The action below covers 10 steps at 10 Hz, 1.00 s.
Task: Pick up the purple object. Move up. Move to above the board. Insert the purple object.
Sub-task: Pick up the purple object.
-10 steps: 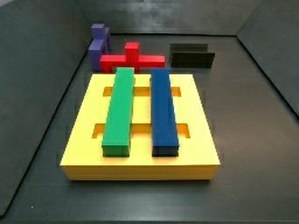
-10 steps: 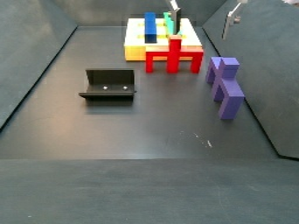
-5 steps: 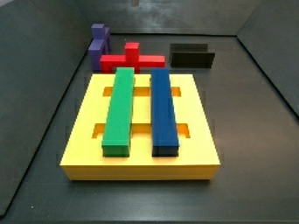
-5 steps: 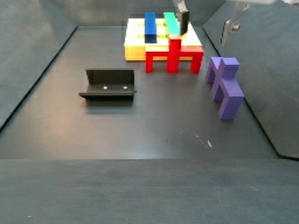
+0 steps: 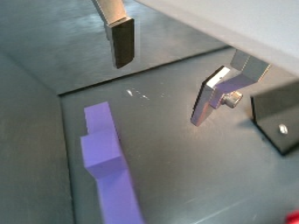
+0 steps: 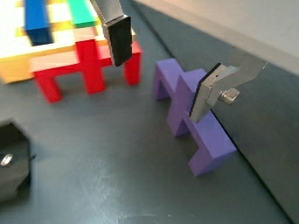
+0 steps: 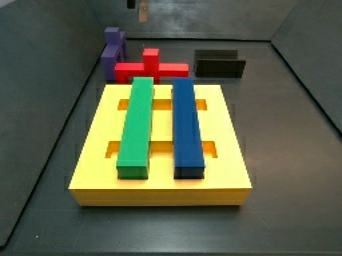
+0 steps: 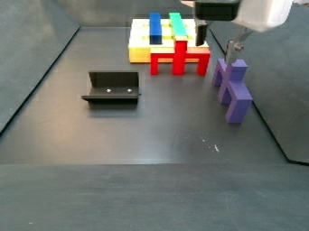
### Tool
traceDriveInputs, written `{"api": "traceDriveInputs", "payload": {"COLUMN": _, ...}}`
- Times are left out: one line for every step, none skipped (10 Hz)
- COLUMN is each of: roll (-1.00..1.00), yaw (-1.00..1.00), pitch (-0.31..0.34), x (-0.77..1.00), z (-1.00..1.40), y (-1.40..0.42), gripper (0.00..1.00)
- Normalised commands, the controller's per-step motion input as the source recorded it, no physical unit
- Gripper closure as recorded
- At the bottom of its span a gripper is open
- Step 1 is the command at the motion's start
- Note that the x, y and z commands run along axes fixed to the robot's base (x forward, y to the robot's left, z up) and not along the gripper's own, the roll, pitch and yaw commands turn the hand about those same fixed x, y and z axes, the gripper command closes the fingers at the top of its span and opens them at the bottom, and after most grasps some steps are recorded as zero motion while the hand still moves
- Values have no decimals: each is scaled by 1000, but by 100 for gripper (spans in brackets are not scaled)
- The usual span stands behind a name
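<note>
The purple object (image 8: 233, 89) lies on the dark surface (image 8: 145, 135) by the side wall, just beside the red cross-shaped block (image 8: 179, 59), which stands against the yellow board (image 7: 163, 185). The pincer (image 6: 165, 66) hangs above the purple object, released, its fingers (image 6: 121, 39) spread with nothing between them. The fixture (image 8: 111, 88) sits well apart.

gripper (image 6: 163, 66) open over purple object (image 6: 190, 120), red block (image 6: 84, 63) nearby
</note>
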Motion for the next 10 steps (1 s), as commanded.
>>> {"api": "traceDriveInputs", "payload": {"roll": 0, "yaw": -663, "pitch": -16, "x": -334, "z": -200, "y": -223, "gripper": 0}}
{"api": "traceDriveInputs", "payload": {"roll": 20, "yaw": -671, "pitch": 0, "x": -329, "z": -220, "y": -223, "gripper": 0}}
{"api": "traceDriveInputs", "payload": {"roll": 20, "yaw": -711, "pitch": 0, "x": -306, "z": -231, "y": -186, "gripper": 0}}
{"api": "traceDriveInputs", "payload": {"roll": 0, "yaw": -714, "pitch": -34, "x": -331, "z": -360, "y": -157, "gripper": 0}}
{"api": "traceDriveInputs", "payload": {"roll": -14, "yaw": -677, "pitch": -90, "x": -431, "z": -463, "y": -83, "gripper": 0}}
{"api": "traceDriveInputs", "payload": {"roll": -4, "yaw": -634, "pitch": -81, "x": -483, "z": -429, "y": -83, "gripper": 0}}
{"api": "traceDriveInputs", "payload": {"roll": 0, "yaw": -640, "pitch": -59, "x": -497, "z": -349, "y": -54, "gripper": 0}}
{"api": "traceDriveInputs", "payload": {"roll": 16, "yaw": -560, "pitch": -29, "x": -591, "z": -197, "y": -54, "gripper": 0}}
{"api": "traceDriveInputs", "payload": {"roll": 6, "yaw": -3, "pitch": -30, "x": -83, "z": -97, "y": 0, "gripper": 0}}
{"api": "traceDriveInputs", "payload": {"roll": 0, "yaw": 0, "pitch": -14, "x": 0, "z": -77, "y": 49, "gripper": 0}}
